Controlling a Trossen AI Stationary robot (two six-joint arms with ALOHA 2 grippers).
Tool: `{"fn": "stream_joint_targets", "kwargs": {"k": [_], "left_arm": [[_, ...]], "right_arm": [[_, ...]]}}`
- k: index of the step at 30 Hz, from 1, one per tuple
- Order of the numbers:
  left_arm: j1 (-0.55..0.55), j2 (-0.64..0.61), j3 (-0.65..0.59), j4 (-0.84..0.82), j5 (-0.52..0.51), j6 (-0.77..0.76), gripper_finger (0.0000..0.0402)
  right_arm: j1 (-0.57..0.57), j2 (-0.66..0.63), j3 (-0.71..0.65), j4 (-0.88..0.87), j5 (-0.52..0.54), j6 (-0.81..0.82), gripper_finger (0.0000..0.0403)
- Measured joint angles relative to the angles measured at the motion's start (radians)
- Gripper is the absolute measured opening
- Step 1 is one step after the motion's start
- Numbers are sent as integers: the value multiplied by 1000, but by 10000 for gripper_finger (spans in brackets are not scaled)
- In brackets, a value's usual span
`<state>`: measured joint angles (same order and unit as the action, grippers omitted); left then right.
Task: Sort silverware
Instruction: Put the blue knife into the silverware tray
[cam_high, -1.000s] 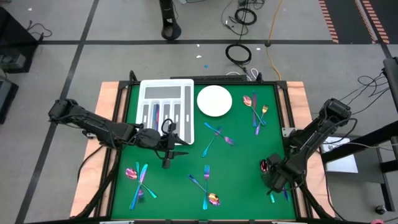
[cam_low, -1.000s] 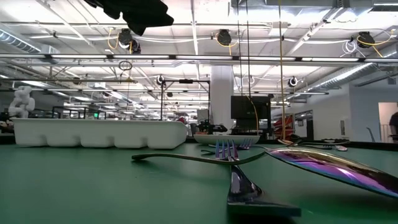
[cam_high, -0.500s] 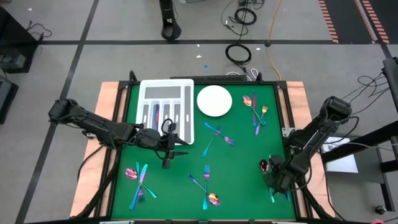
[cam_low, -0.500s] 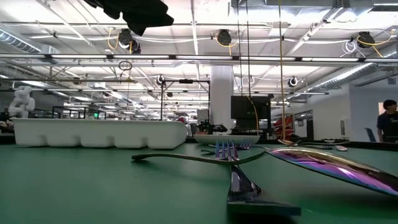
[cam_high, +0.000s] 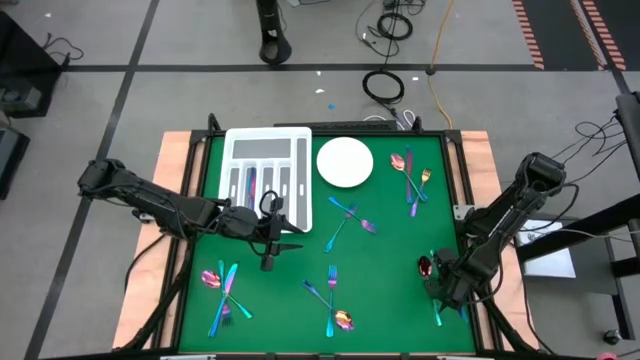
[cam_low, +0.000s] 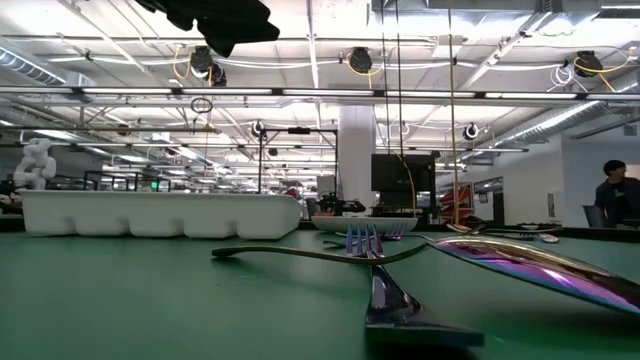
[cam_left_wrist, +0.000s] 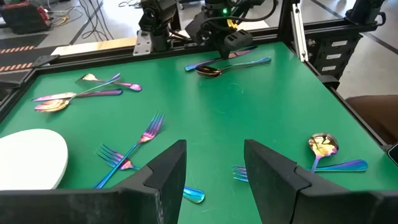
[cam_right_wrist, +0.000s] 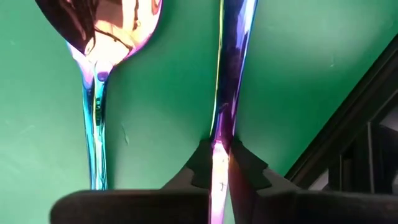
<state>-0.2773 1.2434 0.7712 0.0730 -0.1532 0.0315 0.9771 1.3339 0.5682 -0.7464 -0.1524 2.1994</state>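
Silverware piece (cam_right_wrist: 227, 93) pinched by right hand (cam_right_wrist: 217, 163).

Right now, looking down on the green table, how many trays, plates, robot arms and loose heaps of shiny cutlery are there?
White divided plastic tray: 1
Round white plate: 1
Dark robot arms: 2
Loose clusters of iridescent metal silverware on the mat: 5
Total: 9
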Motion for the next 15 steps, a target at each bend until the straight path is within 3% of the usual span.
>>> {"fn": "stream_joint_targets", "kwargs": {"k": [5, 15], "left_arm": [[0, 0, 0, -1, 0, 0, 164], [0, 0, 0, -1, 0, 0, 164]], "right_arm": [[0, -12, 8, -15, 7, 22, 8], [0, -29, 145, -245, 191, 30, 1]]}}
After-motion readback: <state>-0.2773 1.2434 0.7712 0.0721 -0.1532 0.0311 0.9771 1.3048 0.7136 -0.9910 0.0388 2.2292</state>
